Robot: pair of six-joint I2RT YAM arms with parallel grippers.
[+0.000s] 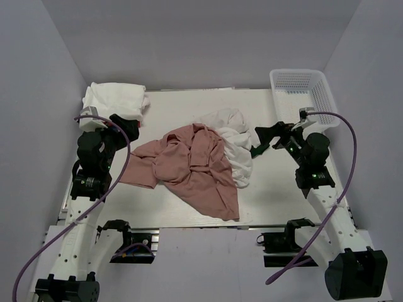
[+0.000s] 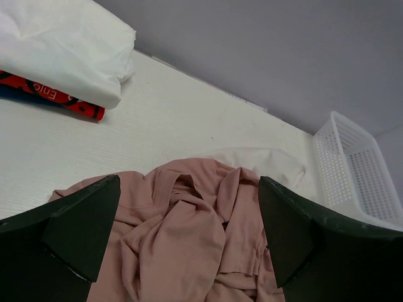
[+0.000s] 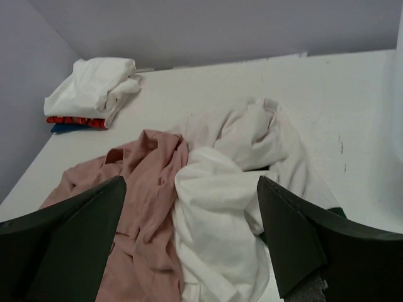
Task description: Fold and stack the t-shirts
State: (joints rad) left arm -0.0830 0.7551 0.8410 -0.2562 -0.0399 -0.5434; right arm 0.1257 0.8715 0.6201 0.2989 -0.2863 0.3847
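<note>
Both the left fingers (image 2: 75,229) and the right fingers (image 3: 72,236) stand spread wide, holding nothing. The dusty pink t-shirt (image 1: 189,167) lies crumpled mid-way across the bench (image 1: 170,104), tangled against the white t-shirt (image 1: 238,148). A careless pinch there could snag both and drag them together.

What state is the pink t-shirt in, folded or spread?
Unfolded: the pink t-shirt lies crumpled in loose wrinkles on the table, against the loose white t-shirt.

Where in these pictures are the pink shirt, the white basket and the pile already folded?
pink shirt (image 1: 195,167), top view, middle of its crumpled cloth.
white basket (image 2: 324,170), left wrist view, its lattice side wall.
folded pile (image 3: 94,88), right wrist view, the white shirt on top.
</note>
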